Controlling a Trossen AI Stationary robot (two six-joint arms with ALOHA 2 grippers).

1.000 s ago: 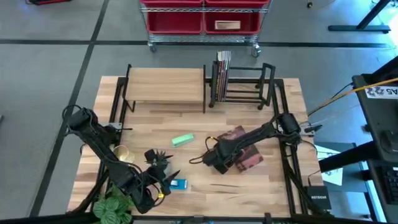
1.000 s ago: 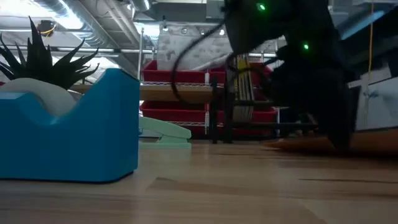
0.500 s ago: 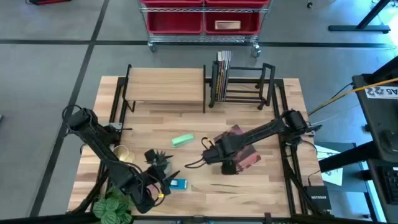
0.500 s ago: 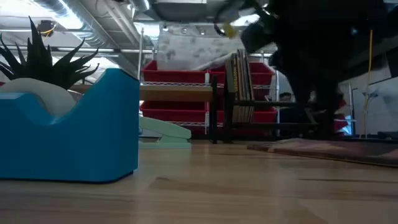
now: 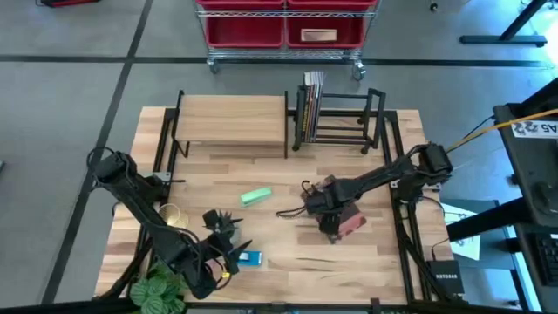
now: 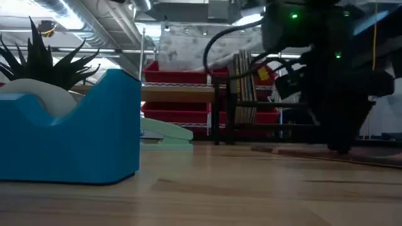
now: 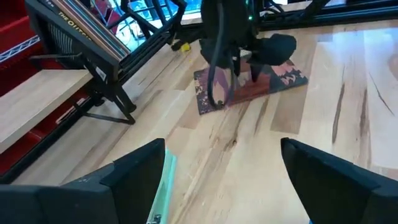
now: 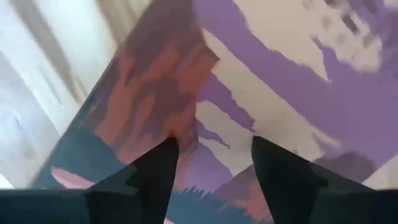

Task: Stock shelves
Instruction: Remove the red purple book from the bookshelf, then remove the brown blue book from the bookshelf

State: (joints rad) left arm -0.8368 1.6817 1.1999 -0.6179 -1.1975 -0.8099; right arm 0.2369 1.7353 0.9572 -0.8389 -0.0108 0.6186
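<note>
Our right gripper (image 5: 330, 225) hangs low over a book (image 5: 342, 209) that lies flat on the table (image 5: 288, 183), right of the middle. In the right wrist view the two dark fingers (image 8: 155, 180) stand apart, open, with the purple, cream and reddish cover (image 8: 261, 93) filling the gap between them; nothing is gripped. In the left wrist view that same gripper (image 7: 242, 65) points down at the book (image 7: 273, 81), and we cannot tell whether the fingertips touch the cover.

Our left gripper (image 5: 228, 260) waits near the front left of the table, and its wide dark fingers (image 7: 137, 174) are spread open with nothing between them. Just beside it sit a blue tape dispenser (image 5: 249, 258) and a small spiky dark plant (image 5: 220, 223). A pale green stapler (image 5: 256, 196) lies further in, between the two arms. A leafy green plant (image 5: 157, 290) shows at the front left corner.

At the back of the table stand the shelves. The wood-topped shelf (image 5: 232, 119) is on the back left, and its top is bare. The black metal book rack (image 5: 340, 118) stands just beside it on the right, with several books (image 5: 312, 100) upright at its left end. In the low view the rack (image 6: 239, 94) shows partly behind the right arm.

Beyond the table stands a wheeled metal cart with red bins (image 5: 283, 26)
</note>
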